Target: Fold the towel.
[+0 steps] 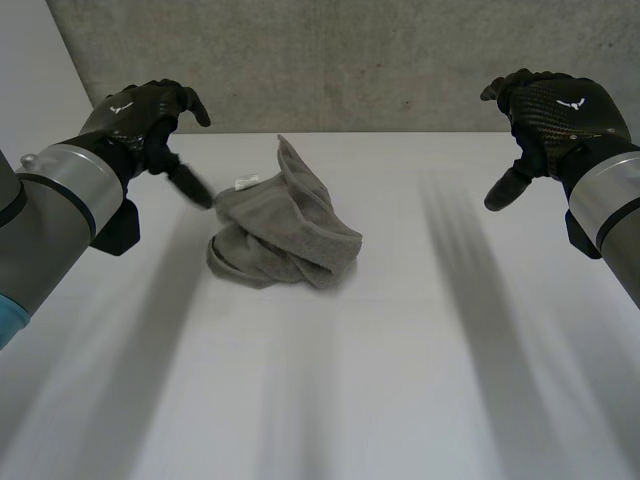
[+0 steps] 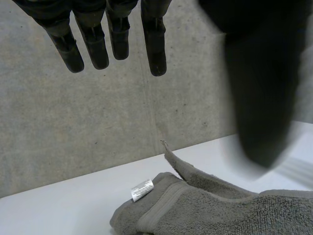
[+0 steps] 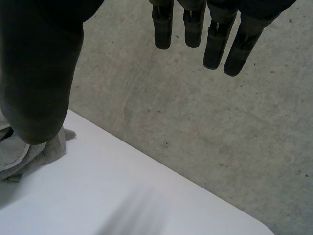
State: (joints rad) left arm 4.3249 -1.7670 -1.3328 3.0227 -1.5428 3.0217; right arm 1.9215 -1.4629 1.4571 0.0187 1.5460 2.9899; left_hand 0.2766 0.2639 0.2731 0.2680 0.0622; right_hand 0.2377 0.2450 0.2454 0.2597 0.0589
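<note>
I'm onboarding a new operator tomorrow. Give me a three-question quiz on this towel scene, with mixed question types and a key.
1. True or false: the crumpled grey terry towel lies folded flat on the white table.
2. Which black hand is nearer the towel? A) left hand B) right hand
3. Fill in: a small white ___ sticks out at the towel's edge.
Key: 1 false, it is a bunched heap. 2 A. 3 label.
</note>
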